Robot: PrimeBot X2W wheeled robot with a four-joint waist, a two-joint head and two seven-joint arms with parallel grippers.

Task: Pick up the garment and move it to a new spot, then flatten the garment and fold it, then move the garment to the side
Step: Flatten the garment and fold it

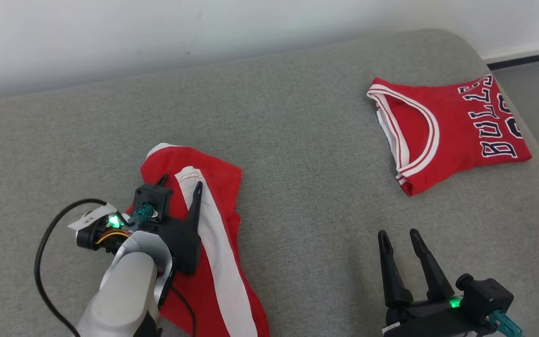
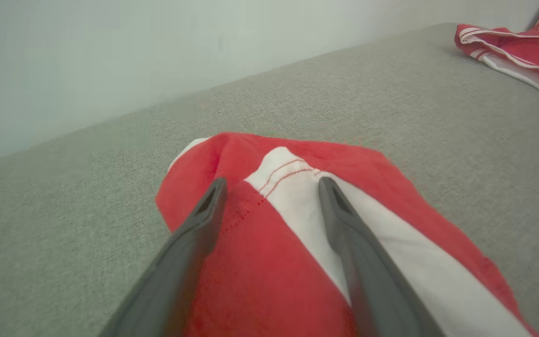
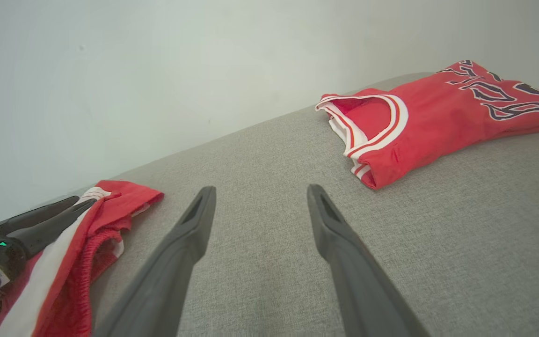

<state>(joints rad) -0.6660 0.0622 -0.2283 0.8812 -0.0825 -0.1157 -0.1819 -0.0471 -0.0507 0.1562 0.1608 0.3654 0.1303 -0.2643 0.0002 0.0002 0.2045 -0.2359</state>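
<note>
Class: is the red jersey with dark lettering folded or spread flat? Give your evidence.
Folded: the red sleeveless jersey with white trim lies as a compact block, stacked layers showing at its edge.

Grey fabric cushion, rounded at far-right corner. On it, near-left: crumpled red garment w/ broad white stripe. Far-right: folded red jersey, white trim, dark lettering. The 2 lie well apart.

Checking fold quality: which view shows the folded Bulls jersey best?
Head view: the whole folded Bulls jersey, from above, lettering legible. The right wrist view shows it at a low slant; the left wrist view catches one edge in its top right corner.
</note>
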